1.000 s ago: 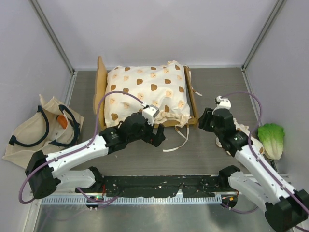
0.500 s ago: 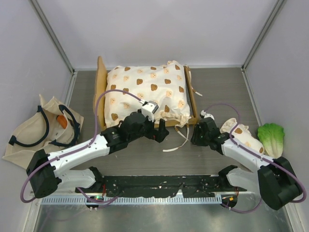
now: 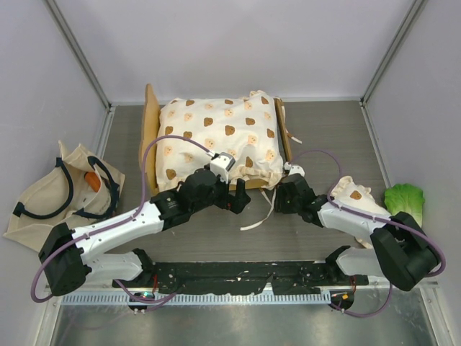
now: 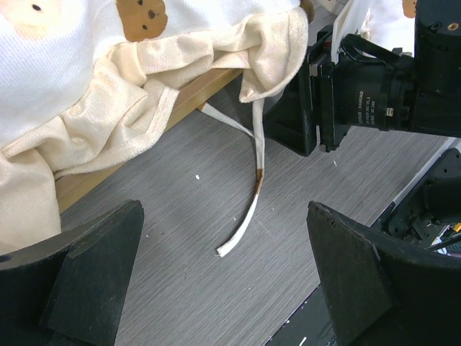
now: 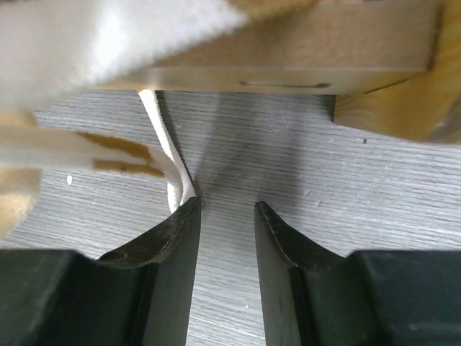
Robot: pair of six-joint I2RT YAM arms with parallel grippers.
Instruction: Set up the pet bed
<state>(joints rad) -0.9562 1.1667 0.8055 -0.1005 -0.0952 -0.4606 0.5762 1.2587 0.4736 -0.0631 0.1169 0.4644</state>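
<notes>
**Pet bed** (image 3: 150, 130): light-wood frame at the back-middle of the table (image 3: 324, 130), with the headboard toward the left. One wooden rail (image 5: 288, 68) fills the top of the right wrist view, seen from low down.

**Cushion** (image 3: 220, 137): cream with a brown bear print, lying in the frame. Its cover bunches over the near edge (image 4: 144, 108).

**Tie** (image 3: 257, 216): a cream strap hanging from the cushion's near right corner and trailing loose on the table (image 4: 248, 194), one end free.

**Left claw** (image 3: 238, 198): well above the table just in front of the bed's near edge. Jaws spread fully wide (image 4: 227, 245) and holding nothing, with the tie lying between and beyond them.

**Right claw** (image 3: 278, 197): at the bed's near right corner, tips down at the table (image 5: 227, 209). Jaws part-way apart with a narrow empty gap. The tie (image 5: 169, 155) touches the outer side of one finger (image 5: 173, 238) and is not gripped.

**Small pillow** (image 3: 356, 196): cream, bear-printed, seemingly a second piece, partly hidden by the right arm.

**Tote** (image 3: 43, 202): beige with black handles, flat at the far left.

**Lettuce toy** (image 3: 405, 207): green, at the far right, well apart from the bed.
</notes>
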